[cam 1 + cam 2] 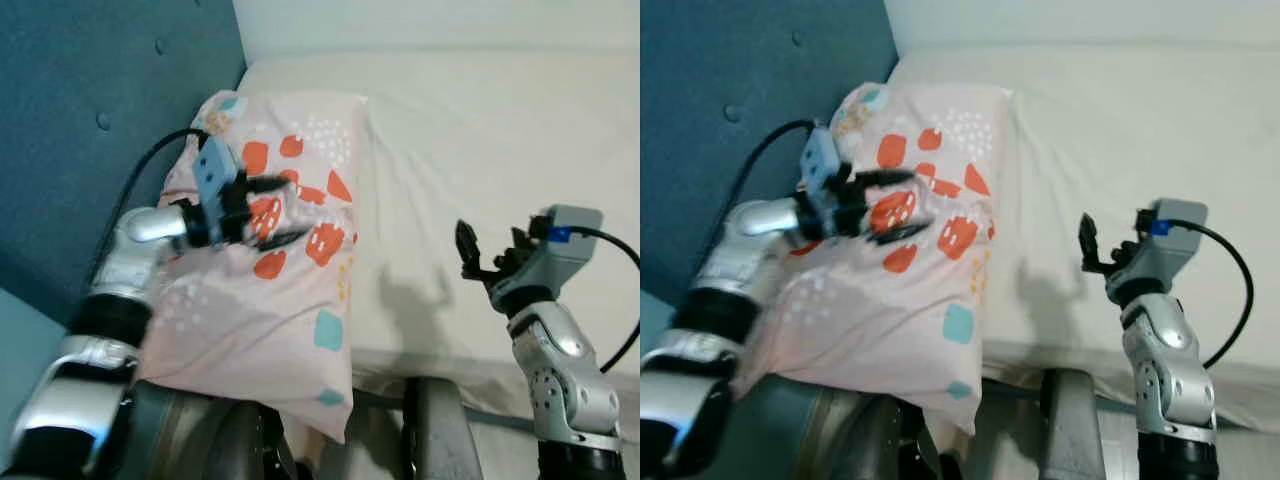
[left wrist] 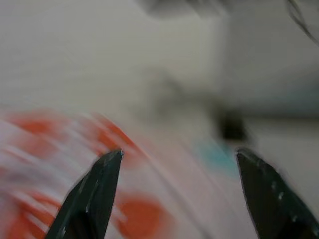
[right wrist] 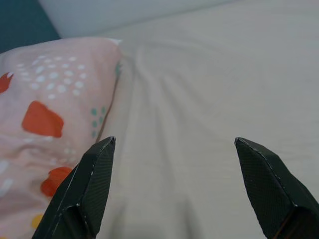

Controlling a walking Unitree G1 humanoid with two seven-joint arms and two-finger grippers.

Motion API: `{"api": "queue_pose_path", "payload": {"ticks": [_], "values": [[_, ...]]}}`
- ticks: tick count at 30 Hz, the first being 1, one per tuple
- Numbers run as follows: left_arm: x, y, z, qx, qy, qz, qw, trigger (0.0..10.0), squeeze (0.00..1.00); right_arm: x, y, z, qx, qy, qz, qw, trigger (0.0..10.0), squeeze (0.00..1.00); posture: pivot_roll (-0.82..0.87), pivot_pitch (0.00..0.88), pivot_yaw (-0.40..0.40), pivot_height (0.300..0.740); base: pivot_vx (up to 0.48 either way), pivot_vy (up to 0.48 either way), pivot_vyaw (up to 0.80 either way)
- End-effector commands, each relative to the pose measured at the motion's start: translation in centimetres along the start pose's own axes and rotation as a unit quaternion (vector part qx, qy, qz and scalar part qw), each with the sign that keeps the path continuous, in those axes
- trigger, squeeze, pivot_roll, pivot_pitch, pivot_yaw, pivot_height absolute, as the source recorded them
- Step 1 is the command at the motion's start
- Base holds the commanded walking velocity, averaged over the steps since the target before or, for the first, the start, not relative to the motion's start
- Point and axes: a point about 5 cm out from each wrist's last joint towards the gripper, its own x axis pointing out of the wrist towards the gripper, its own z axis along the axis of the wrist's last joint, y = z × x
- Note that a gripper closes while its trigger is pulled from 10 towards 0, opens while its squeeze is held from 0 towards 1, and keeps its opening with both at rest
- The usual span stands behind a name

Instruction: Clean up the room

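Note:
A pink pillow [image 1: 270,300] with orange, teal and white patches lies along the left side of the bed, against the blue headboard, its near end hanging over the bed's front edge. My left gripper [image 1: 283,211] hovers open just above the pillow's middle, fingers spread one above the other. In the blurred left wrist view its fingertips [image 2: 104,174] frame pink cloth and a teal patch. My right gripper [image 1: 490,245] is open over the bare cream sheet [image 1: 480,140] right of the pillow. Between its two fingers the right wrist view takes in only the sheet [image 3: 199,99].
A blue padded headboard [image 1: 90,110] stands at the left. A white wall [image 1: 420,20] runs behind the bed. The bed's front edge [image 1: 470,365] is close to my body, with dark grey parts of my torso [image 1: 430,430] below it.

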Motion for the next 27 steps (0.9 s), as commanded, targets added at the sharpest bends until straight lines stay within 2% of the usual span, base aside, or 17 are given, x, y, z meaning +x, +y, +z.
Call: {"api": "queue_pose_path", "payload": {"ticks": [1, 2, 3, 6, 7, 8, 10, 11, 13, 14, 16, 18, 19, 21, 23, 25, 27], "values": [[-0.3, -2.1, -0.4, -0.005, 0.045, -0.103, 0.994, 10.0, 0.00, 0.0, 0.2, -0.2, -0.004, 0.000, 0.006, 1.000, 10.0, 0.00, -0.08, 0.166, 0.126, 0.580, 0.000, 0.000, 0.00], [-0.3, -2.1, -0.4, -0.005, 0.045, -0.103, 0.994, 10.0, 0.00, 0.0, 0.2, -0.2, -0.004, 0.000, 0.006, 1.000, 10.0, 0.00, -0.08, 0.166, 0.126, 0.580, 0.000, 0.000, 0.00], [-0.6, -3.7, -1.0, -0.017, 0.071, -0.151, 0.986, 10.0, 0.00, 0.0, 0.1, -0.1, -0.005, -0.001, 0.006, 1.000, 10.0, 0.00, -0.08, 0.166, 0.126, 0.580, 0.000, 0.000, 0.00], [-0.6, -3.7, -1.0, -0.017, 0.071, -0.151, 0.986, 10.0, 0.00, 0.0, 0.1, -0.1, -0.005, -0.001, 0.006, 1.000, 10.0, 0.00, -0.08, 0.166, 0.126, 0.580, 0.000, 0.000, 0.00], [-0.8, -5.3, -1.8, -0.035, 0.092, -0.188, 0.977, 10.0, 0.00, 0.1, 0.1, -0.1, -0.006, -0.002, 0.006, 1.000, 10.0, 0.00, -0.08, 0.158, 0.126, 0.580, 0.000, 0.000, 0.00], [-0.8, -5.3, -1.8, -0.035, 0.092, -0.188, 0.977, 10.0, 0.00, 0.1, 0.1, -0.1, -0.006, -0.002, 0.006, 1.000, 10.0, 0.00, -0.08, 0.158, 0.126, 0.580, 0.000, 0.000, 0.00], [-1.4, -9.6, -4.9, -0.084, 0.158, -0.263, 0.948, 10.0, 0.00, 0.2, 0.0, 0.0, -0.010, -0.002, 0.007, 1.000, 10.0, 0.00, -0.09, 0.154, 0.120, 0.580, 0.000, 0.000, 0.00], [-1.4, -9.6, -4.9, -0.084, 0.158, -0.263, 0.948, 10.0, 0.00, 0.2, 0.0, 0.0, -0.010, -0.002, 0.007, 1.000, 10.0, 0.00, -0.09, 0.154, 0.120, 0.580, 0.000, 0.000, 0.00], [-1.5, -12.6, -6.7, -0.115, 0.187, -0.307, 0.926, 10.0, 0.00, 0.2, -0.1, -0.1, -0.012, -0.001, 0.007, 1.000, 10.0, 0.00, -0.09, 0.156, 0.118, 0.580, 0.000, 0.000, 0.00], [-1.5, -12.6, -6.7, -0.115, 0.187, -0.307, 0.926, 10.0, 0.00, 0.2, -0.1, -0.1, -0.012, -0.001, 0.007, 1.000, 10.0, 0.00, -0.09, 0.156, 0.118, 0.580, 0.000, 0.000, 0.00], [-0.6, -13.8, -7.8, -0.127, 0.199, -0.313, 0.920, 10.0, 0.00, 0.2, -0.2, -0.1, -0.012, 0.000, 0.006, 1.000, 10.0, 0.00, -0.09, 0.158, 0.116, 0.580, 0.000, 0.000, 0.00], [0.9, -14.6, -10.0, -0.127, 0.237, -0.269, 0.925, 10.0, 0.00, 0.1, -0.1, -0.2, -0.012, 0.002, 0.006, 1.000, 10.0, 0.00, -0.09, 0.164, 0.112, 0.580, 0.000, 0.000, 0.00], [0.9, -14.6, -10.0, -0.127, 0.237, -0.269, 0.925, 10.0, 0.00, 0.1, -0.1, -0.2, -0.012, 0.002, 0.006, 1.000, 10.0, 0.00, -0.09, 0.164, 0.112, 0.580, 0.000, 0.000, 0.00], [1.6, -14.5, -10.8, -0.118, 0.250, -0.236, 0.932, 10.0, 0.00, 0.1, 0.0, -0.3, -0.012, 0.003, 0.007, 1.000, 10.0, 0.00, -0.09, 0.164, 0.112, 0.580, 0.000, 0.000, 0.00], [3.3, -12.7, -11.8, -0.081, 0.265, -0.122, 0.953, 10.0, 0.00, 0.1, 0.1, -0.4, -0.012, 0.006, 0.008, 1.000, 10.0, 0.00, -0.10, 0.168, 0.107, 0.580, 0.000, 0.000, 0.00], [4.0, -11.0, -12.2, -0.054, 0.287, -0.036, 0.956, 10.0, 0.00, 0.1, 0.2, -0.5, -0.013, 0.007, 0.010, 1.000, 10.0, 0.00, -0.10, 0.172, 0.105, 0.580, 0.000, 0.000, 0.00], [4.1, -10.5, -12.4, -0.039, 0.298, -0.017, 0.954, 10.0, 0.00, 0.0, 0.2, -0.5, -0.012, 0.008, 0.011, 1.000, 10.0, 0.00, -0.10, 0.176, 0.104, 0.580, 0.000, 0.000, 0.00]]}}
